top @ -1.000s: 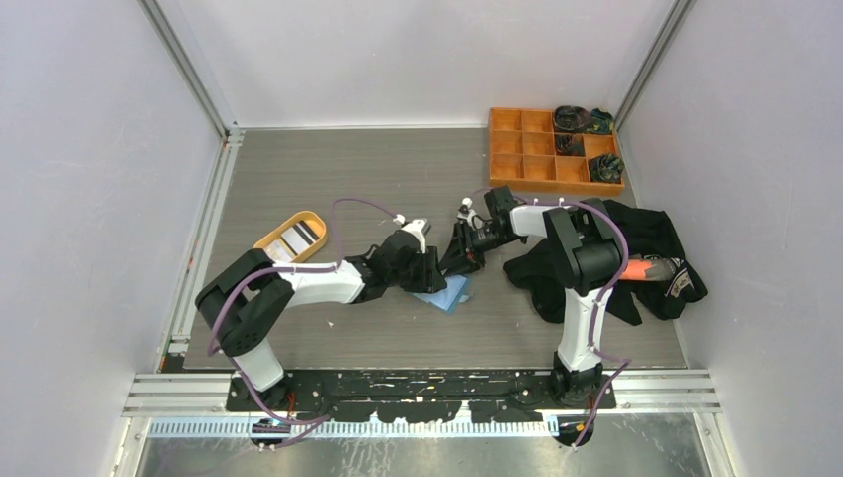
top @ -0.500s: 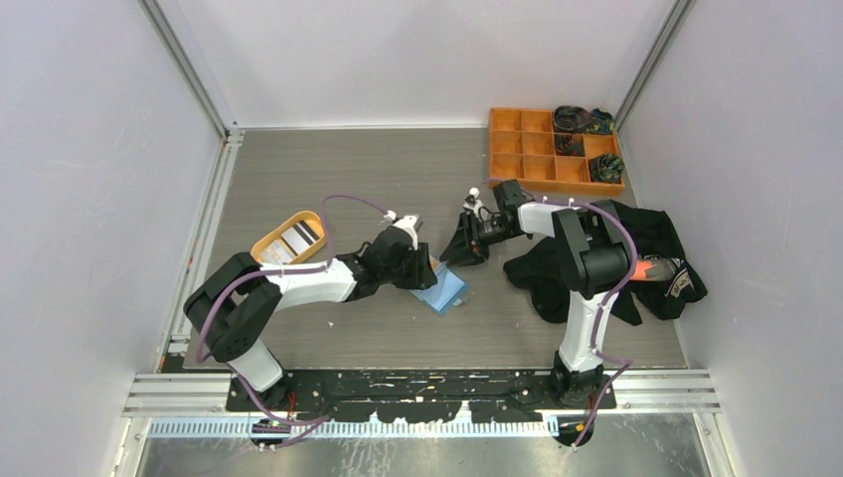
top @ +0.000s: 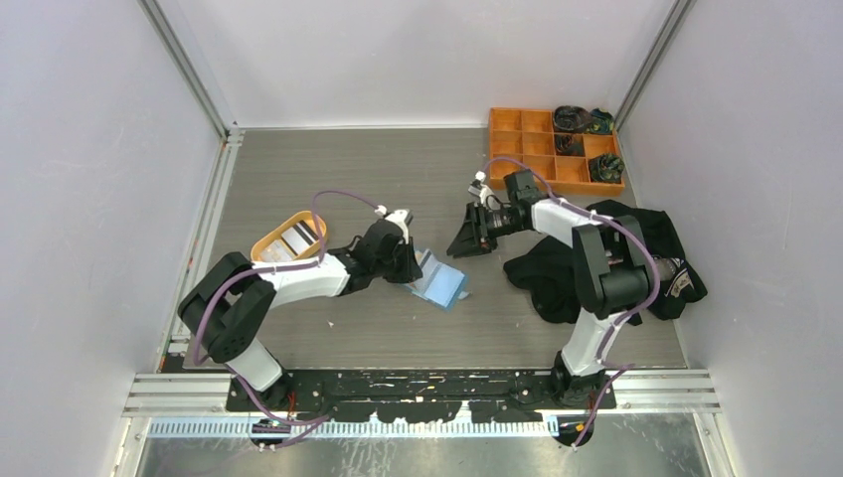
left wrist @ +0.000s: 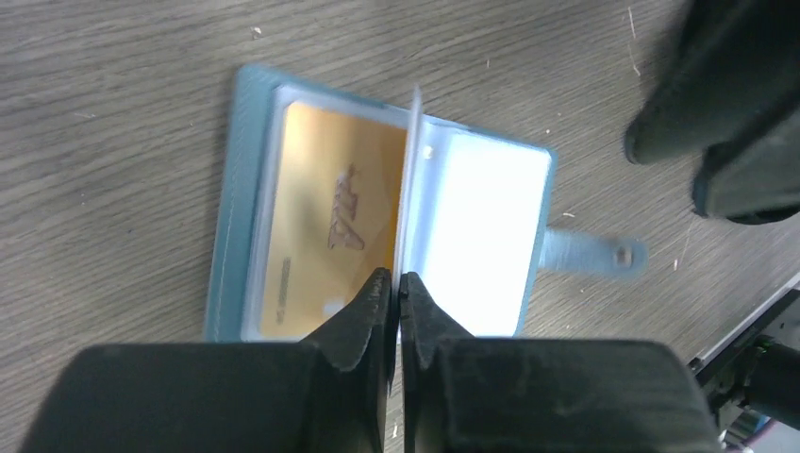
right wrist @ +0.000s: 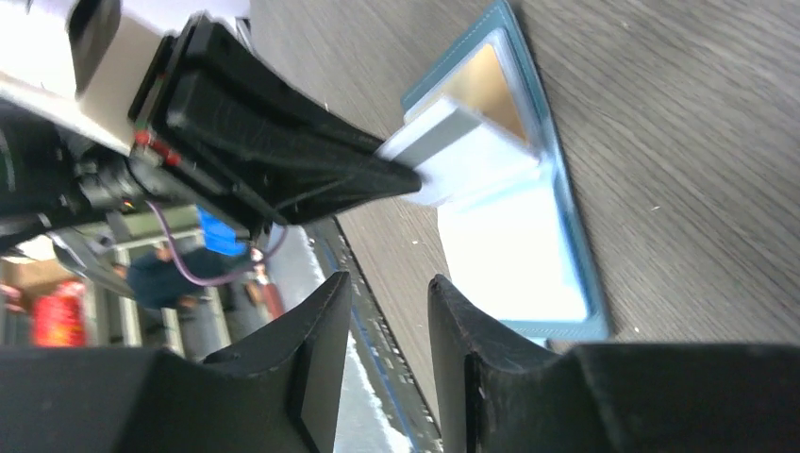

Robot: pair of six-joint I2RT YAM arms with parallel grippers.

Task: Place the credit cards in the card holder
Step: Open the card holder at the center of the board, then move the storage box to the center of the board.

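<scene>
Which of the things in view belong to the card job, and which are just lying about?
Job: open blue fold-over card holder; gold card in it; white and striped cards in the orange oval tray; thin pale sheet held by the left gripper.
Lying about: orange compartment box; black cloth heap.

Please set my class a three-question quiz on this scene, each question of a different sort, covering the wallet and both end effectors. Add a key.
1. Short answer: what colour is the card already lodged in the open card holder?
2. Multiple choice: the left end effector is shut on
A. a thin pale sheet standing on edge over the holder
B. the holder's snap tab
C. nothing
3. True or false: the right end effector is open and holds nothing.

Key: 1. gold. 2. A. 3. True.
</scene>
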